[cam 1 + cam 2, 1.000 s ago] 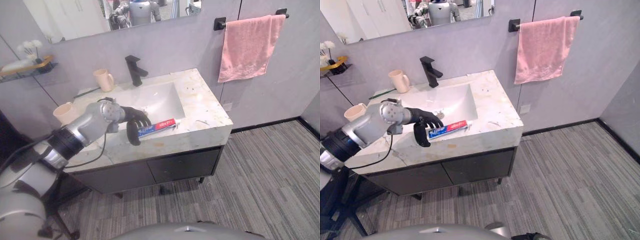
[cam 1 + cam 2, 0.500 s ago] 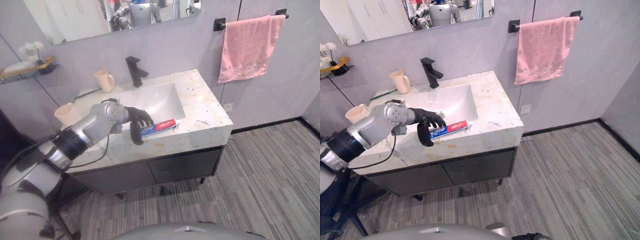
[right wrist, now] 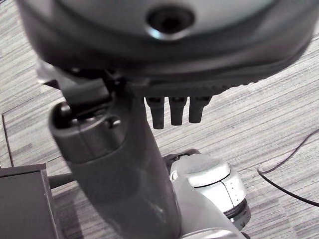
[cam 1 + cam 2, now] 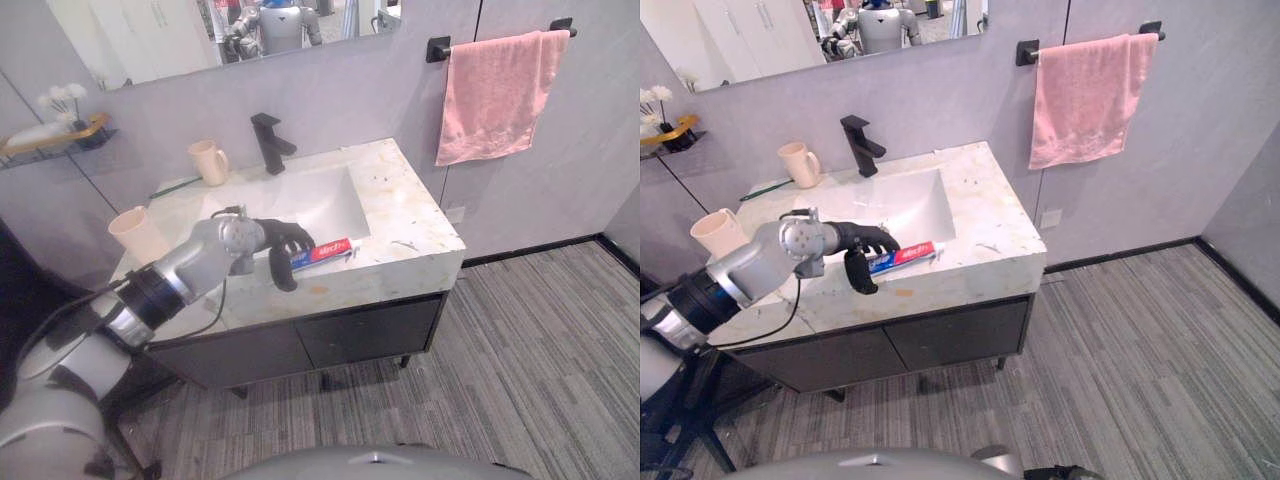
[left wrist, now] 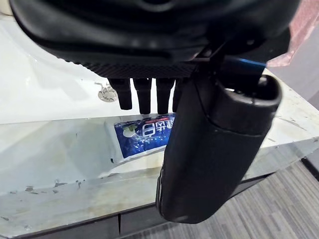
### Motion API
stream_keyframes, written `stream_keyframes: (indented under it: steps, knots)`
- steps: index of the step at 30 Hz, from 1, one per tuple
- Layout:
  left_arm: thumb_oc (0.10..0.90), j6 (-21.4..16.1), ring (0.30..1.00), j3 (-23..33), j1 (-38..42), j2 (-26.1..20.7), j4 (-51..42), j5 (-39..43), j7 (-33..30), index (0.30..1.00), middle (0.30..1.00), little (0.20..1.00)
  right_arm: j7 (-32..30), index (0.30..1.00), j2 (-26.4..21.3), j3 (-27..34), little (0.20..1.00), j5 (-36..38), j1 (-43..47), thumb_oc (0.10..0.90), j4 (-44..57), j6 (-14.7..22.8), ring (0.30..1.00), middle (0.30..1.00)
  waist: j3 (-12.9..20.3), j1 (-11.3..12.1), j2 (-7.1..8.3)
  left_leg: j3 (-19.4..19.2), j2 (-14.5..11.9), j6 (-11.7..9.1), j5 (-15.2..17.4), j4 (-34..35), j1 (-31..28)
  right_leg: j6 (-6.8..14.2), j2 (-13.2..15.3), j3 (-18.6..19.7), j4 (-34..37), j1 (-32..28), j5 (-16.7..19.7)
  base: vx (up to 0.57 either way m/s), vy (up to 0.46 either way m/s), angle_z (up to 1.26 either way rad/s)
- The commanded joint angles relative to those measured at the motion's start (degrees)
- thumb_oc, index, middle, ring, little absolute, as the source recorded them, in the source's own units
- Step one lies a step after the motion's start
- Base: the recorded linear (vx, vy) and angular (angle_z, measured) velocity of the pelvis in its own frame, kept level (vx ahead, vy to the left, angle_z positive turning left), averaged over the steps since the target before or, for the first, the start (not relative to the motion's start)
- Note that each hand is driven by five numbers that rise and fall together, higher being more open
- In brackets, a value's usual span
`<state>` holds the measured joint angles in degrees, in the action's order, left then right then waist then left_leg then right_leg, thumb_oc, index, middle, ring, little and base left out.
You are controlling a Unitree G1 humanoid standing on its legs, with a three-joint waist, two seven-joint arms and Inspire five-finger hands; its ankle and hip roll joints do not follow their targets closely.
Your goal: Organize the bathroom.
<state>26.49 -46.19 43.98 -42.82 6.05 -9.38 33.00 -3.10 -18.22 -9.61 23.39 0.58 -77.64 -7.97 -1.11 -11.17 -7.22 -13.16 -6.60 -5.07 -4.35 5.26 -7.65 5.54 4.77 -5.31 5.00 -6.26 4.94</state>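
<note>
Where the counter (image 4: pixel 400 215) fronts the sink (image 4: pixel 320 200): toothpaste tube (image 4: pixel 325 251) lying flat
Left hand (image 4: pixel 283 243): fingers spread, poised over tube's end
Right hand (image 3: pixel 129 164): fingers relaxed, holding nothing

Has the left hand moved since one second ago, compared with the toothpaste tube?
Yes. The left hand has moved rightward along the counter, closer over the toothpaste tube.

Grey walls meet a striped grey plank floor (image 4: pixel 540 340). A marble-topped vanity (image 4: pixel 410 215) with dark cabinet fronts (image 4: pixel 370 335) stands at twelve o'clock — a mirror (image 4: pixel 150 35) above it, a small wall shelf (image 4: pixel 55 135) at nine o'clock.
</note>
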Motion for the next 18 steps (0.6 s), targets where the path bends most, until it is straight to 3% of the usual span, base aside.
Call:
stream_keyframes:
  steps: [1, 6, 7, 8, 9, 11, 18]
  knots:
    - [0.8, 0.3, 0.9, 6.7, 5.1, -2.8, 1.7, -5.2, -2.8, 0.9, 0.9, 0.9, -0.3, 0.9, -2.0, -0.1, 0.9, 1.9, 1.3, 0.8, 0.0, 1.4, 0.9, 0.9, -1.3, 0.6, 1.78, 0.7, 2.2, 3.4, 5.4, -1.7, -2.3, 0.1, -1.2, -1.0, -4.4, 0.1, -6.4, 0.0, 0.0, 0.0]
    - [0.8, 0.1, 0.9, 6.3, 3.8, -2.2, 1.5, -7.4, -2.0, 0.9, 0.9, 0.9, -0.3, 0.9, -1.8, 0.0, 0.9, 2.9, 1.3, 0.8, 0.1, 1.7, 0.9, 0.9, -1.5, 0.6, 1.94, 0.7, 2.2, 3.5, 5.5, -1.8, -2.3, 0.1, -1.2, -1.0, -4.5, 0.2, -6.5, 0.0, 0.0, 0.0]
    - [0.775, -0.3, 0.862, 6.1, 3.5, -2.1, 1.5, -8.8, -2.9, 0.862, 0.862, 0.862, -0.4, 0.9, -1.7, 0.0, 0.9, 2.8, 1.4, 0.8, 0.1, 1.8, 0.9, 0.9, -1.5, 0.5, 1.97, 0.7, 2.3, 3.6, 5.5, -1.8, -2.2, 0.1, -1.2, -0.9, -4.5, 0.3, -6.5, 0.0, 0.0, 0.0]
    - [0.631, -0.5, 0.646, 6.0, 3.4, -1.9, 1.7, -9.2, -3.5, 0.646, 0.646, 0.646, -0.3, 0.9, -1.7, 0.0, 0.9, 2.8, 1.3, 0.8, 0.1, 1.9, 0.9, 0.9, -1.5, 0.5, 2.01, 0.7, 2.3, 3.6, 5.5, -1.8, -2.3, 0.1, -1.2, -0.8, -4.5, 0.3, -6.5, 0.0, 0.0, 0.0]
    - [0.577, -0.6, 0.566, 6.0, 3.3, -1.8, 2.1, -9.5, -3.9, 0.566, 0.566, 0.566, -0.3, 0.9, -1.7, 0.1, 0.9, 2.9, 1.2, 0.8, 0.3, 1.9, 0.9, 0.9, -1.5, 0.4, 2.06, 0.7, 2.3, 3.6, 5.6, -1.8, -2.3, 0.2, -1.2, -0.8, -4.5, 0.3, -6.5, 0.0, 0.0, 0.0]
    - [0.4, -0.8, 0.3, 5.4, 3.0, -1.4, 2.5, -11.0, -4.7, 0.3, 0.3, 0.3, -0.3, 0.9, -1.6, 0.2, 0.9, 3.0, 1.2, 0.8, 0.3, 1.9, 0.9, 0.9, -1.5, 0.3, 2.1, 0.7, 2.3, 3.6, 5.5, -1.7, -2.3, 0.2, -1.2, -0.7, -4.4, 0.3, -6.4, 0.0, 0.0, 0.0]
    - [0.4, -2.0, 0.3, 5.2, 1.8, -1.0, 2.3, -13.5, -8.1, 0.3, 0.3, 0.3, -0.2, 0.9, -1.5, 1.2, 0.9, 6.1, 0.8, 0.8, 0.1, 2.4, 0.9, 0.9, -1.6, 0.2, 2.13, 0.5, 2.2, 3.6, 5.5, -1.7, -2.3, 0.2, -1.3, -0.5, -4.5, 0.5, -6.4, 0.0, 0.0, 0.0]
